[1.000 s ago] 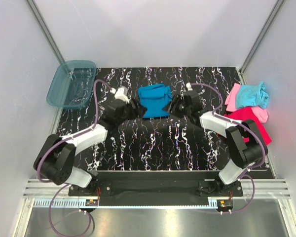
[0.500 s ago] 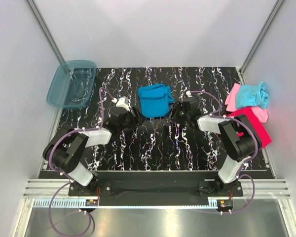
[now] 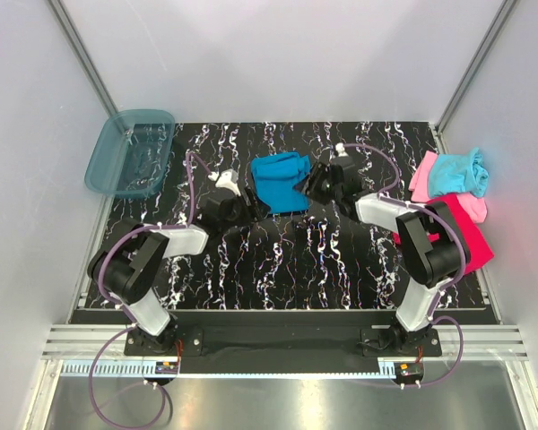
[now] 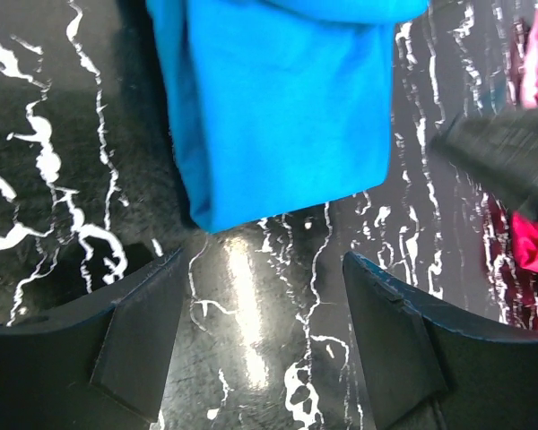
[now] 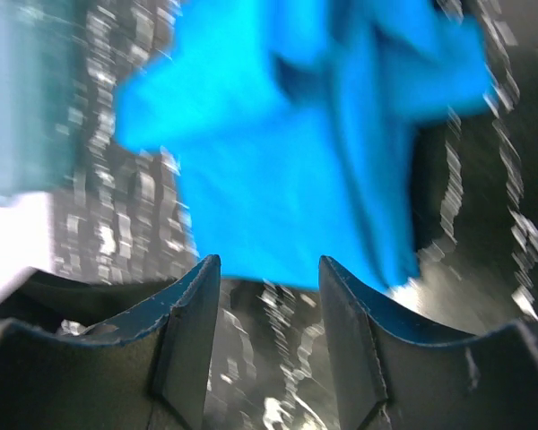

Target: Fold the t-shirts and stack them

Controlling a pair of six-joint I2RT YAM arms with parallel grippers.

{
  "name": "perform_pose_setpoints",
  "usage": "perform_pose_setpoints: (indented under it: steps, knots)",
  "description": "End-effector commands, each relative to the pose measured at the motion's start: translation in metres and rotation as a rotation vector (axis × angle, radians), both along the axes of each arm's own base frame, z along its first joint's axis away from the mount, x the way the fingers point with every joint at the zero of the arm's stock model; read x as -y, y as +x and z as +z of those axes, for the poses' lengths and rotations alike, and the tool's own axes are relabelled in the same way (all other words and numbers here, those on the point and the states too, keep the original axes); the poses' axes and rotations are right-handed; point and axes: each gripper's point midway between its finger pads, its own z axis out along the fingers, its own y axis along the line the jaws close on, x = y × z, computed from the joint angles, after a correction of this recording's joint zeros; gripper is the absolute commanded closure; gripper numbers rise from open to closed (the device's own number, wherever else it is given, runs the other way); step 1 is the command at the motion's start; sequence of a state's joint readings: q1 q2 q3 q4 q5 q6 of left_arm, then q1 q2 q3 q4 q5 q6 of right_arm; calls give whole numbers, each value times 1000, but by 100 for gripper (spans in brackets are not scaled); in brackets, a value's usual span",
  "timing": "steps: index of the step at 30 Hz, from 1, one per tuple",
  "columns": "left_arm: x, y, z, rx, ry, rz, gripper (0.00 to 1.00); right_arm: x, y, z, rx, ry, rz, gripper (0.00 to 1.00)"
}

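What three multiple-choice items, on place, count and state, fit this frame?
1. The blue t-shirt lies: A) at the near edge B) between left tool and right tool C) in the right tool
2. T-shirts piled at the table's right edge: A) one B) six C) three
3. The left tool is: A) open, empty B) shut on the blue t-shirt C) out of sight
1 B, a tool flanks each side; 2 C, pink, aqua and magenta show; 3 A, only table shows between its fingers.
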State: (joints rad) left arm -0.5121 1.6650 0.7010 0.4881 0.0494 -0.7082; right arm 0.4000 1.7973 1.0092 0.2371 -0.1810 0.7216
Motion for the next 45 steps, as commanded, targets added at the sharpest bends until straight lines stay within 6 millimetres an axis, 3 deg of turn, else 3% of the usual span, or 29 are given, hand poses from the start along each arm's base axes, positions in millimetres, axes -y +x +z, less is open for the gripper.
perform_pose_setpoints:
  steps: [1, 6, 7, 10, 15, 23, 33, 38, 45]
  knots:
    - [12, 7, 29, 84, -69, -28, 26, -11, 23, 42, 96, 39, 25, 46]
    - [18, -6, 25, 76, -84, -51, 27, -21, 45, 28, 65, 33, 34, 46]
    - [18, -8, 26, 80, -87, -54, 27, -23, 47, 15, 39, 29, 36, 47]
    - [18, -15, 24, 76, -88, -62, 27, -28, 51, 2, 13, 42, 37, 47]
    - [14, -23, 22, 76, -89, -67, 27, -28, 51, -8, -1, 46, 31, 48]
    - [22, -29, 23, 81, -85, -93, 28, -31, 58, -6, 3, 44, 29, 48]
    - [31, -45, 14, 72, -82, -121, 29, -32, 63, 12, 30, 55, 28, 49]
    - [37, -49, 14, 75, -83, -135, 29, -34, 67, 9, 23, 44, 29, 49]
    - [36, -52, 15, 77, -78, -138, 29, -38, 78, 19, 40, 46, 32, 50]
